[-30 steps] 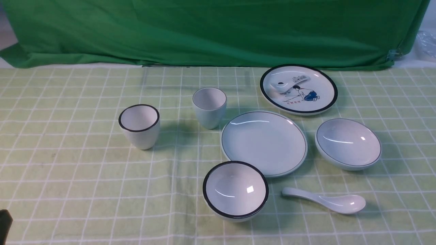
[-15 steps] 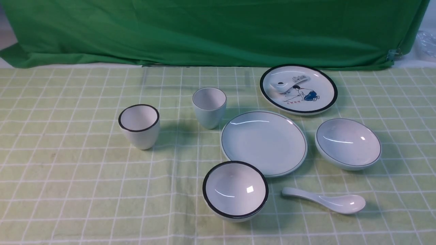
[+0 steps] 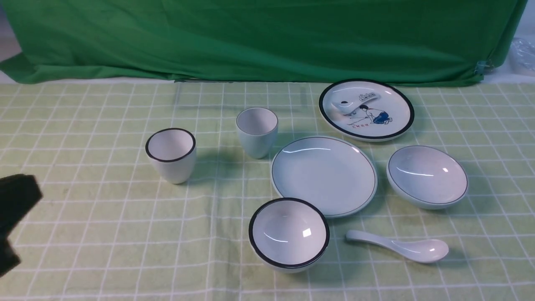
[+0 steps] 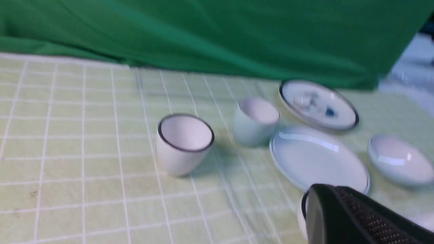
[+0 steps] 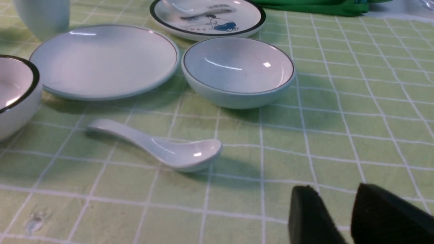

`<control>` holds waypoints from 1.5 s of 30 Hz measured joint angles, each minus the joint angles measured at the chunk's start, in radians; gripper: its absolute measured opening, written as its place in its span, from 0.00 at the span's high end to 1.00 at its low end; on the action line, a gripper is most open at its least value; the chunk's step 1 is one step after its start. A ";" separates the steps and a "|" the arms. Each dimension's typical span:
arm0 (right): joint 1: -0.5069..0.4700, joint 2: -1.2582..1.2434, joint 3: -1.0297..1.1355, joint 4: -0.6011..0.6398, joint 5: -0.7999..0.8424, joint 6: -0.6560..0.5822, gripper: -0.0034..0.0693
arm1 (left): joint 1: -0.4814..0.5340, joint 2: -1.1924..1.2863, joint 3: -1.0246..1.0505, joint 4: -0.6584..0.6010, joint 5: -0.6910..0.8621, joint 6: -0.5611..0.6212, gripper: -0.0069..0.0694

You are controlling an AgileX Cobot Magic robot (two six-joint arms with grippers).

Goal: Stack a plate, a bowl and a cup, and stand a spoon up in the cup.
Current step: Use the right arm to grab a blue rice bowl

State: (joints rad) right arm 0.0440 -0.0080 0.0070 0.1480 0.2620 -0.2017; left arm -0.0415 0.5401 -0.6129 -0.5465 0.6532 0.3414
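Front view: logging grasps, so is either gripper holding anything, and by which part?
Nothing is held: plate, bowl, cup and spoon lie on the tablecloth, apart from left gripper and right gripper.

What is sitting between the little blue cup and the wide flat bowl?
The plain plate lies between the cup and the bowl, flat on the cloth. The front view shows it.

Left jaws blurry, mostly off-frame.

Plate (image 3: 324, 175) roughly between cup (image 3: 256, 131) and bowl (image 3: 426, 175)
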 joint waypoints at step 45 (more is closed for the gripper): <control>0.147 1.592 -1.153 0.084 0.471 -0.254 0.47 | -0.381 0.277 -0.185 -0.002 0.040 0.236 0.90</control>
State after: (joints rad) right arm 0.1907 1.5840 -1.1455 0.2323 0.7332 -0.4558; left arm -0.4221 0.8170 -0.7982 -0.5486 0.6936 0.5776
